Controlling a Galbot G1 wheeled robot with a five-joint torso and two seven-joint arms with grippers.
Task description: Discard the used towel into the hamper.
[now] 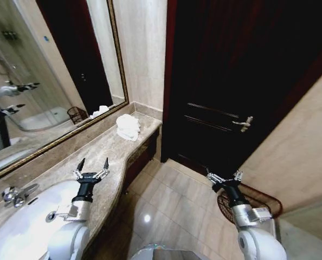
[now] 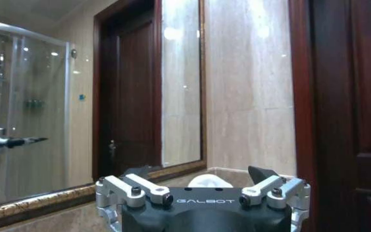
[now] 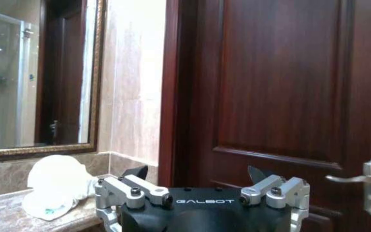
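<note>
The used towel (image 1: 127, 127) is a crumpled white bundle at the far end of the marble counter (image 1: 104, 149), near the wall corner. It also shows in the left wrist view as a towel (image 2: 208, 181) just past the fingers, and in the right wrist view as a towel (image 3: 53, 186) on the counter end. My left gripper (image 1: 93, 165) hovers open over the counter, short of the towel. My right gripper (image 1: 224, 177) hangs open over the floor, just above the hamper (image 1: 269, 203), a dark reddish wire basket by the right wall, partly hidden by the arm.
A white sink (image 1: 20, 225) with a chrome faucet (image 1: 14, 195) lies near my left arm. A framed mirror (image 1: 52, 81) runs along the counter. A dark wooden door (image 1: 242, 81) with a metal handle (image 1: 243, 123) stands ahead, with tiled floor (image 1: 172, 200) between counter and hamper.
</note>
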